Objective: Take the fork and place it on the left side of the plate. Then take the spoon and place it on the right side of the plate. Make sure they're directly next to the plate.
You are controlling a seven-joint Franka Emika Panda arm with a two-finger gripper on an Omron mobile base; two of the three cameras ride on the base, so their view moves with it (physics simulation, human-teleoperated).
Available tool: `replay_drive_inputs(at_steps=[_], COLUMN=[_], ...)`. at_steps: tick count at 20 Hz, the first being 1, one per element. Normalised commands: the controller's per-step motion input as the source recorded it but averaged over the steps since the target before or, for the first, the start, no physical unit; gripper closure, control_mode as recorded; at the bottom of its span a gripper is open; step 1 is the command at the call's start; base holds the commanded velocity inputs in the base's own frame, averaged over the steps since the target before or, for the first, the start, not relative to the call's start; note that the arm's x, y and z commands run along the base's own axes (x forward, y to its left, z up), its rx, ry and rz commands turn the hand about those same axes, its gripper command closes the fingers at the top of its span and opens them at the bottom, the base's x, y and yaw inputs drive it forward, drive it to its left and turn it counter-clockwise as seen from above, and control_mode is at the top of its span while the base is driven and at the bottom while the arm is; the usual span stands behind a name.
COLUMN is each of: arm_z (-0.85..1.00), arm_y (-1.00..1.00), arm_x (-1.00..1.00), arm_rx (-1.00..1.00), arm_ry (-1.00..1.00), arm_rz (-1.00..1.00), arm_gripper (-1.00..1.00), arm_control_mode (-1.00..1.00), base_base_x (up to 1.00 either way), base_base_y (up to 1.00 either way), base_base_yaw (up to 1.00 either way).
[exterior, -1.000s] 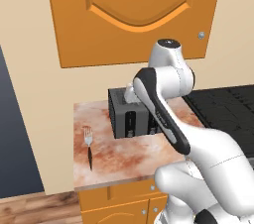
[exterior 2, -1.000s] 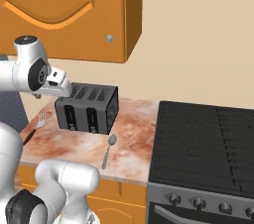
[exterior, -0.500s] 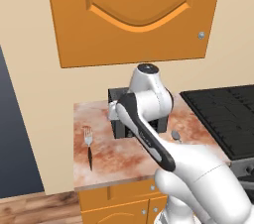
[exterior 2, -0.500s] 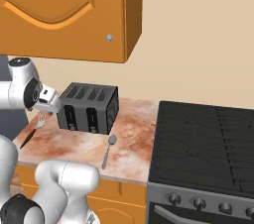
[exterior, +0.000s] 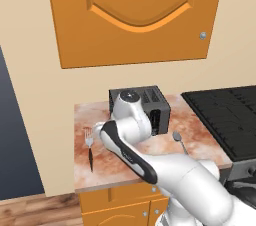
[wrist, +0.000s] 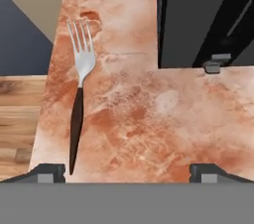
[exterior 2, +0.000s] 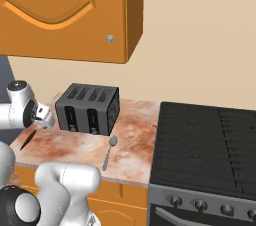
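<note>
Marbled reddish worktop (exterior: 125,157) under an orange wall cabinet (exterior: 135,15), black stove (exterior 2: 205,145) beside it.

Nearest in the hand view we see the tool (wrist: 127,172), its two dark fingertips (wrist: 47,172) at the bottom edge standing wide apart with nothing held between them, so it is open and empty. Just above the bottom-left tip lies the fork (wrist: 78,89), flat on the worktop, black handle toward the bottom of the frame, tines toward the top left. It sits off to the left of the tool's centre line, just inside the left tip.

Since a second ago the arm has swung down and over from above the toaster (exterior: 150,107) to the fork's end of the worktop; the fork itself has not moved. We judge this as the approach for the first pick, with a shift toward the handle needed before closing.

Farther on, the spoon (exterior: 179,141) lies untouched, centre right in the left base view, in front of the toaster. In the right base view the spoon (exterior 2: 109,151) is lower centre.

We cannot find the plate, so the drop spot is not yet clear.
</note>
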Motion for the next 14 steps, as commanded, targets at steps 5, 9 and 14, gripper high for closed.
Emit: replay_drive_inputs(at_steps=[5, 9, 14], arm_z=[-0.46, -0.31, -0.18], arm_y=[0.39, 0.35, 0.53], arm_x=[0.29, 0.33, 0.34], arm_rx=[0.05, 0.02, 0.0], arm_ry=[0.04, 0.11, 0.1], arm_rz=[0.0, 0.0, 0.0], arm_gripper=[-1.0, -1.0, -1.0], arm_control_mode=[-1.0, -1.0, -1.0], base_base_x=[0.0, 0.0, 0.0], base_base_y=[0.0, 0.0, 0.0], base_base_yaw=[0.0, 0.0, 0.0])
